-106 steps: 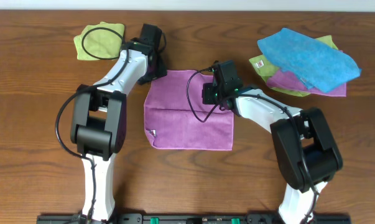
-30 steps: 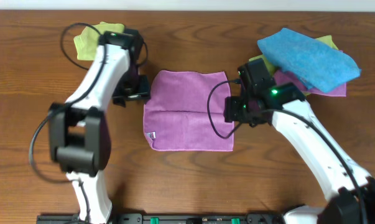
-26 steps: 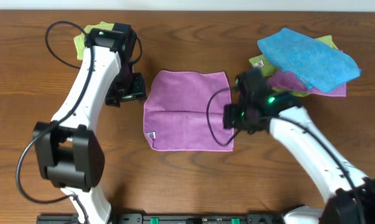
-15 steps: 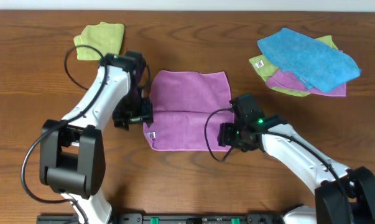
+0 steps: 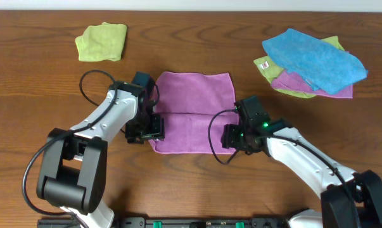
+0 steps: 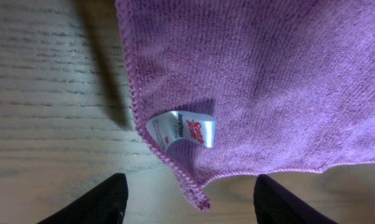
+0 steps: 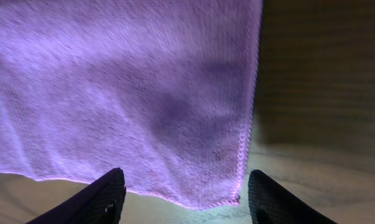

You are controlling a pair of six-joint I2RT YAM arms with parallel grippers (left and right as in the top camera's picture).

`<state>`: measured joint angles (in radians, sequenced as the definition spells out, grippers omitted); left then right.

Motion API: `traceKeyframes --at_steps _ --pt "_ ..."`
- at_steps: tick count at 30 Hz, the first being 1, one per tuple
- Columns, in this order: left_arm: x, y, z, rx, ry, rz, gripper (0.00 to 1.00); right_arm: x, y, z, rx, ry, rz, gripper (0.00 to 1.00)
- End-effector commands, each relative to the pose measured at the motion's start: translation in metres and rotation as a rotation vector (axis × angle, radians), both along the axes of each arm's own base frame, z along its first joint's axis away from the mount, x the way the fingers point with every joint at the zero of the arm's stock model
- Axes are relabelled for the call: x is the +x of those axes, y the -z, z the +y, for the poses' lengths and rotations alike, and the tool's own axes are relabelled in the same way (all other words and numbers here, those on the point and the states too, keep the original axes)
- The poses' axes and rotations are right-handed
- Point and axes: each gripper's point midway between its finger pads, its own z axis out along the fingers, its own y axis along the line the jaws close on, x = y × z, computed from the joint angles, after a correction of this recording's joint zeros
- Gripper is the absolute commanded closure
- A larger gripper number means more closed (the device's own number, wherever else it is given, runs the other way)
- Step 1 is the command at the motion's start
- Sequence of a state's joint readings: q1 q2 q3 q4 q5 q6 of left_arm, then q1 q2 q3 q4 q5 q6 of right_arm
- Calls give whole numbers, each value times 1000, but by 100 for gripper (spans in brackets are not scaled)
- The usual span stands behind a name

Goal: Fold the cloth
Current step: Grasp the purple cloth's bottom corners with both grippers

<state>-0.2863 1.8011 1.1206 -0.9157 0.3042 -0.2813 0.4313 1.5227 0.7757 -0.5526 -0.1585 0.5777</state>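
Bright, even light overhead; the 2 wrist views show dark shadows on the table point(image 6: 50, 124) beside the cloth point(image 6: 268, 74).

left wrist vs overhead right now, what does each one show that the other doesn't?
Left wrist only: the white tag at a corner of the cloth, between the open jaws of the left gripper. Overhead only: the right gripper at the other near corner, the green cloth, the blue cloth on its pile. Both: the cloth lying on the wooden table.

Looks to me like a robotics lab: bare wood table point(image 5: 26, 145), left arm point(image 5: 105, 120) and right arm point(image 5: 305, 158) on a near rail point(image 5: 197, 223).
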Motion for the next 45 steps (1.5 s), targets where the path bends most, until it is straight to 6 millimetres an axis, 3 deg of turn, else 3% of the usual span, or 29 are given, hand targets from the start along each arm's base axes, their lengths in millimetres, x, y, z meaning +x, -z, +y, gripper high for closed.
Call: traceKeyframes --at_steps 1,9,23,28,34,36,41,45 --pt "-5 -2 0 7 -36 8 35 -3 2 -6 -25 15 -7 37" --pt "-17 7 6 64 -153 61 39 0 5 -10 -45 26 -26 37" --pt "-6 11 14 136 -247 17 60 3 4 -9 -38 22 -42 37" --pt "-5 11 13 132 -249 11 60 -9 15 -13 -47 24 -10 37" --pt "-2 11 12 127 -261 0 70 -7 21 -3 24 26 -38 37" --pt "-2 11 12 127 -261 1 77 -5 20 -2 29 26 -49 42" --pt "-2 11 12 128 -268 2 83 -5 21 -2 28 26 -50 59" --pt "-1 11 12 127 -268 1 82 -7 26 -3 27 36 -40 78"
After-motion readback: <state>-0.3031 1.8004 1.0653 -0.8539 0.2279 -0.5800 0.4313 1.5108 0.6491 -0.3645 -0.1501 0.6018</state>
